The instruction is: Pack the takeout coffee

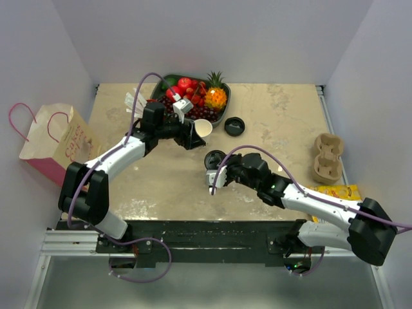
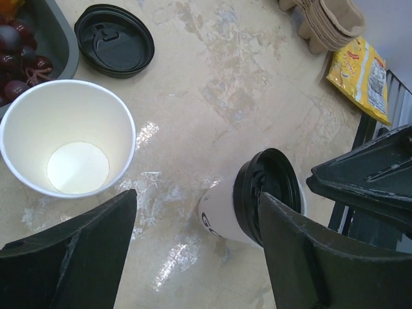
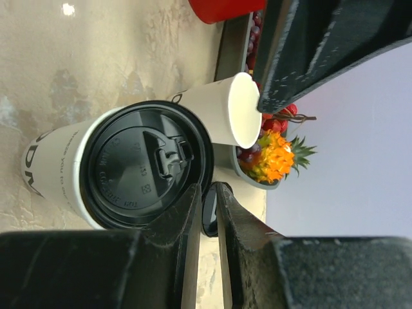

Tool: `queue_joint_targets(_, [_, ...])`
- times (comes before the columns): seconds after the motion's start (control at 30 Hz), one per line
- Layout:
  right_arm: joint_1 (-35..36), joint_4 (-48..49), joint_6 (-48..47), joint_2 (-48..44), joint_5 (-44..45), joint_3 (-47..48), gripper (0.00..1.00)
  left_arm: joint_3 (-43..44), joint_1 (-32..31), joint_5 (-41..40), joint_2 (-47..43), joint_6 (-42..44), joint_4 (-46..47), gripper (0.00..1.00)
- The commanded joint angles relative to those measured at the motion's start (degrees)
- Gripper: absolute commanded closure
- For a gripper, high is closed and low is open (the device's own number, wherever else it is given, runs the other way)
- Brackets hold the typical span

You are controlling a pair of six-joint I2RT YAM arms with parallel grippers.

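The takeout coffee (image 1: 214, 158) is standing upright on the table (image 1: 283, 122), close to its middle, with its black lid on. The right gripper (image 1: 215, 177) is hovering at the cup's near side. In the right wrist view its fingers (image 3: 193, 257) are sitting almost together, showing only a thin slit between them. The lid's rim is showing in the slit, but the jaws are barely open and are clamping nothing. The left gripper (image 1: 193, 132) is reaching in from the left, farther back, with its jaws standing wide apart and holding nothing. In the left wrist view, bare table is showing between them. The lidless white cup (image 1: 203, 127) is resting just beyond one left finger, and the coffee is sitting near the other. A loose black lid (image 1: 234, 126) is lying right of the lidless cup, near the tray of fruit (image 1: 227, 103) at the far side. A pink-and-white paper bag (image 1: 58, 138) is leaning off the table's left edge. A cardboard cup carrier (image 1: 327, 156) and a yellow packet (image 1: 336, 191) are lying at the right.
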Motion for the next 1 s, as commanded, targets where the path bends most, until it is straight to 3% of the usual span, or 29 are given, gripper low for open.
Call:
queue_joint_targets(0.0, [0.3, -5.2, 7.3, -3.2, -0.9, 7.2, 0.81, 3.1, -0.4, 0.8, -2.1, 2.1, -0.5, 0.2])
queue_joint_targets(0.17, [-1.1, -9.2, 19.5, -4.2, 2.1, 12.4, 0.78, 3.4, -0.5, -1.6, -4.8, 3.6, -6.0, 0.23])
queue_joint_targets(0.33, [-6.3, -15.4, 38.1, 0.1, 10.1, 23.3, 0.77, 1.7, -1.3, -6.8, -6.0, -3.0, -6.1, 0.46])
queue_joint_targets(0.37, [-9.2, -17.8, 45.1, 3.0, 10.0, 25.5, 0.77, 1.6, -1.8, -7.1, -6.2, -3.3, -5.8, 0.48])
queue_joint_targets(0.47, [-13.5, -25.8, 54.3, 6.6, 8.3, 30.8, 0.77, 2.3, -4.8, -9.3, -5.2, -1.6, -6.6, 0.52])
queue_joint_targets(0.7, [-14.9, -25.3, 57.2, 5.3, 7.3, 28.0, 0.77, 4.7, -7.7, -12.2, -1.8, -0.8, -8.6, 0.6])
queue_joint_targets(0.97, [-16.0, -23.0, 57.2, 4.0, 7.8, 25.6, 0.75, 4.3, -8.5, -11.1, 0.5, -1.1, -8.3, 0.61])
